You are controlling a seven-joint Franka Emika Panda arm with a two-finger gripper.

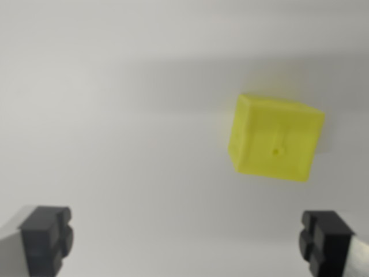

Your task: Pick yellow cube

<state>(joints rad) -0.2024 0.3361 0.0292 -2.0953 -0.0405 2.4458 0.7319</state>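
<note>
Yellow cube (277,138) lies on the white surface (115,115) at two o'clock from the gripper (187,239), untouched; fingers spread wide. Approach step: next, shift toward it, descend, then close.

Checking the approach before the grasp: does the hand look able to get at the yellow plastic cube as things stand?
Probably yes. The hand is open, its dark fingertips spread wide, and nothing lies between it and the yellow plastic cube on the plain white surface. The cube sits toward the wrist view's right, so some shift looks needed.

The gripper (187,242) is spread wide, its two dark fingertips (46,236) holding nothing.
</note>
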